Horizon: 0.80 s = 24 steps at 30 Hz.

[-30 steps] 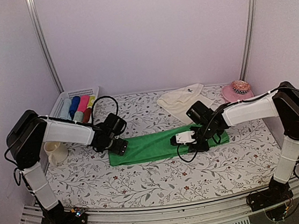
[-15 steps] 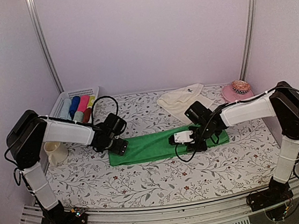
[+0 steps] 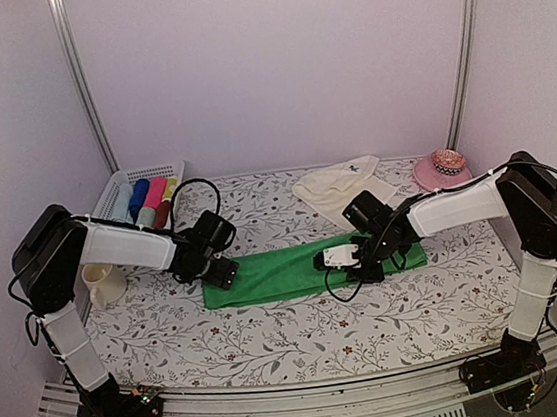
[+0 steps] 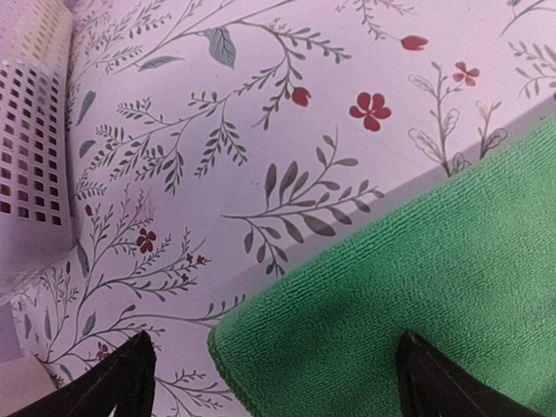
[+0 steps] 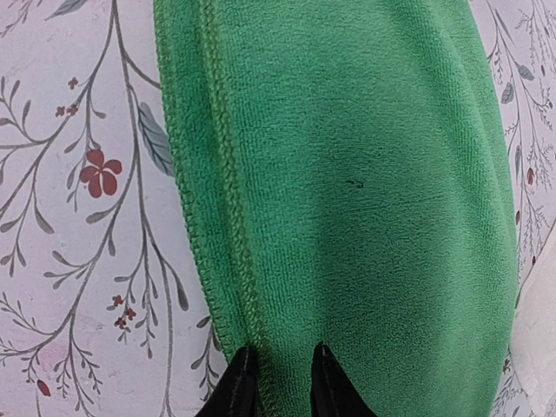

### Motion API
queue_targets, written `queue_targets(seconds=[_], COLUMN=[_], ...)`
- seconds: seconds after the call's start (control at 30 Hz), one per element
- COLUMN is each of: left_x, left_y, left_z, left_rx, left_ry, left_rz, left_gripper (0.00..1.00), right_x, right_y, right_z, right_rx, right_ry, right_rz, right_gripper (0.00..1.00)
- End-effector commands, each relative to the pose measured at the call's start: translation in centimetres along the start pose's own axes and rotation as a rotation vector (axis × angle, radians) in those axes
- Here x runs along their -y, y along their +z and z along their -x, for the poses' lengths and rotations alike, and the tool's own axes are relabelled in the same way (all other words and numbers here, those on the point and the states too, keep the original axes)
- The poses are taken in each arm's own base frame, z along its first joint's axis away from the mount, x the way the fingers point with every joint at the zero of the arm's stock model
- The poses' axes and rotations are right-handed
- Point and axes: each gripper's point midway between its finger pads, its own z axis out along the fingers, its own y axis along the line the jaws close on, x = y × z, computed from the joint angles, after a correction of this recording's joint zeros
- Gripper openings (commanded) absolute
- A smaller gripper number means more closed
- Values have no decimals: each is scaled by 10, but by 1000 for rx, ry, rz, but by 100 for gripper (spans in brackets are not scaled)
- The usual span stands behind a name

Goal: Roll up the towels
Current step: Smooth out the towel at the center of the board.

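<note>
The green towel [image 3: 286, 271] lies on the flowered table as a long folded strip. My left gripper [image 3: 221, 273] hovers low over its left end, jaws wide open. In the left wrist view the towel's corner [image 4: 408, 287] lies between the two fingertips [image 4: 130, 373], touching neither. My right gripper [image 3: 366, 271] is down on the towel's right part. Its fingers [image 5: 239, 387] stand close together, still part open at the towel's stitched near hem [image 5: 221, 217]. The cream-white towel [image 3: 341, 183] lies loosely spread behind, and a sliver of it [image 5: 540, 347] shows in the right wrist view.
A white slotted basket [image 3: 115, 187] with coloured rolls stands at the back left, its wall [image 4: 30, 130] near my left gripper. A cream cup [image 3: 103, 282] sits by the left arm. A pink dish [image 3: 442, 168] is at the back right.
My right gripper has crept slightly left along the green towel and its fingers have closed a little more. The left arm has not moved.
</note>
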Motion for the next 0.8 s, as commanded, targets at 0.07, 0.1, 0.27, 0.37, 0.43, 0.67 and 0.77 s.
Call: queue_targets(seconds=[0.07,0.1,0.27,0.37,0.43,0.67,0.77], left_x=[3,3,3,3,3,4,4], left_y=[16,16,16,16,16,17,17], left_z=[-33,-33,-33,-34,-33,-34,-33], left_rx=[-103,-103,-103,-104,-104,-105,-104], left_ry=[50,50,50,52,52,52,52], left_rz=[7,6,5,5,5,4,4], left_gripper=[97,97,97,97,97,97,97], right_x=[4,4,8,7,7,6,5], right_y=[2,1,-5,0,4,6,7], right_z=[8,9,13,9,7,5,3], right_rx=[17,22,36,18,7,-2,-5], right_ry=[6,8,8,13,15,16,17], right_rz=[-9,-9,-22,-20,-19,-18,-16], right_gripper=[24,25,27,25,23,16,23])
